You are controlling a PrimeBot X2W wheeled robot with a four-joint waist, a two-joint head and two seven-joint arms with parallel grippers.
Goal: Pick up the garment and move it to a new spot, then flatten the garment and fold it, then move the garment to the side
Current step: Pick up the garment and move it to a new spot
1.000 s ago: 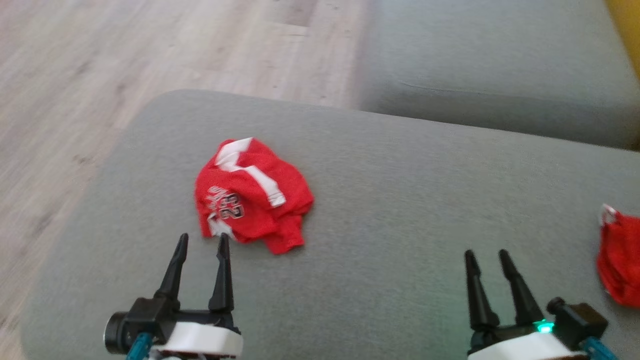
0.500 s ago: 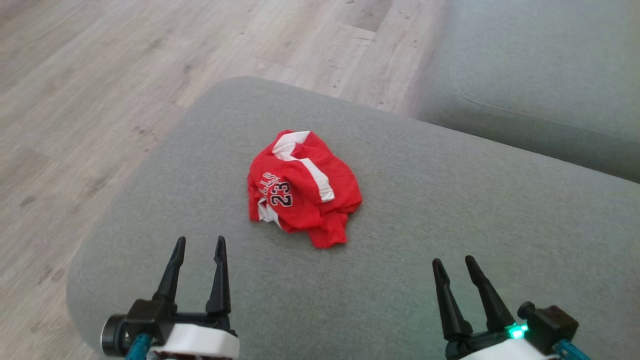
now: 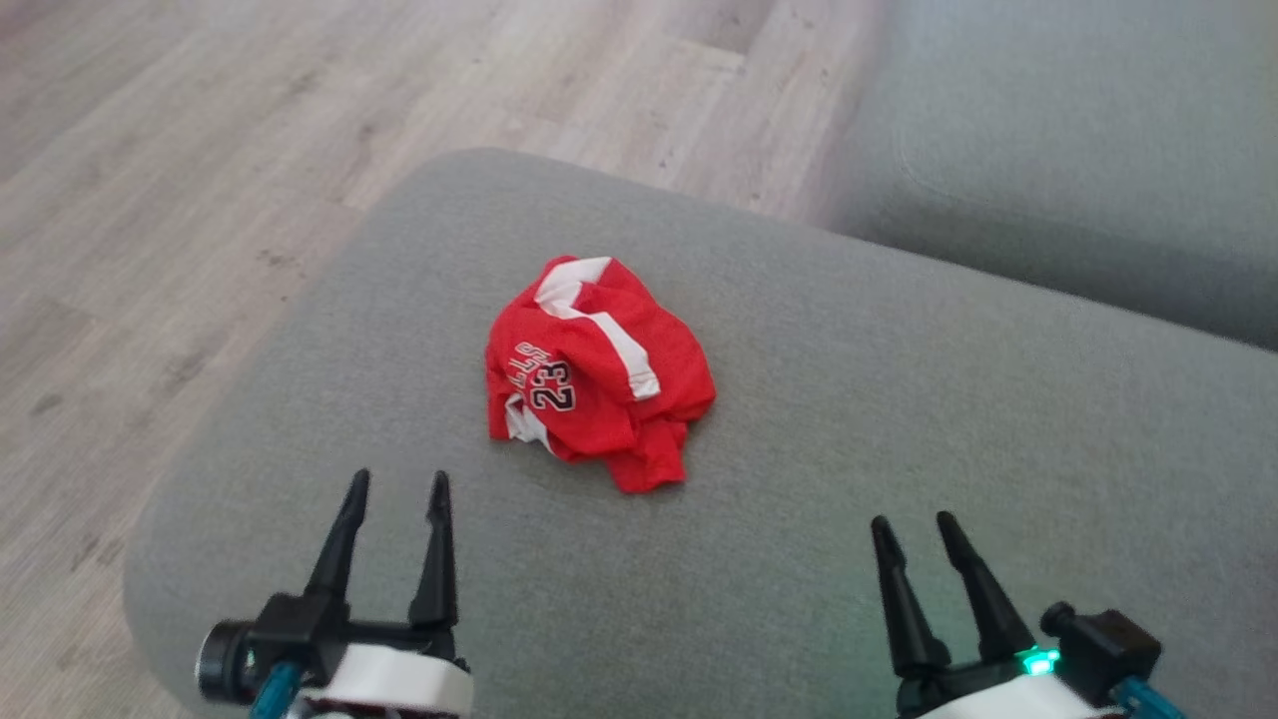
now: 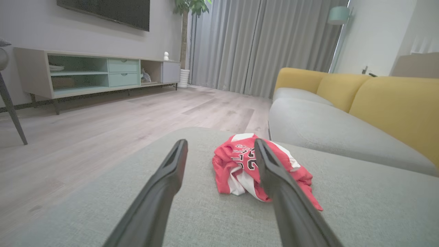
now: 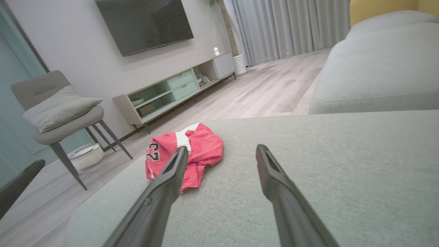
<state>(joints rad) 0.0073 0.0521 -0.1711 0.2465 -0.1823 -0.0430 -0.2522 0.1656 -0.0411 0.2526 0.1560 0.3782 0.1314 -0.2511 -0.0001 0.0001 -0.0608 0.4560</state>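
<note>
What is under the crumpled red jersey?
The red jersey lies on the grey cushion, whose fabric shows all around it. The patch directly beneath, and the jersey's inner folds, are covered.

Domestic living room. A wall-mounted television (image 5: 151,24) hangs above a low media console (image 4: 85,73) with open shelves and pale green drawers. Floor-length grey curtains (image 4: 260,44) cover the far wall, with a potted plant (image 4: 184,41) beside them and a lamp with a teal shade (image 4: 337,15) near the corner. A sofa (image 4: 325,127) with grey seats and yellow back cushions (image 4: 387,103) adjoins a grey upholstered ottoman (image 3: 899,399). A side chair (image 5: 70,132) carries a striped pillow (image 5: 58,108); under it sits what may be a white basket (image 5: 85,156), too blurred to confirm. The floor (image 3: 200,150) is pale wood-look plank.
</note>
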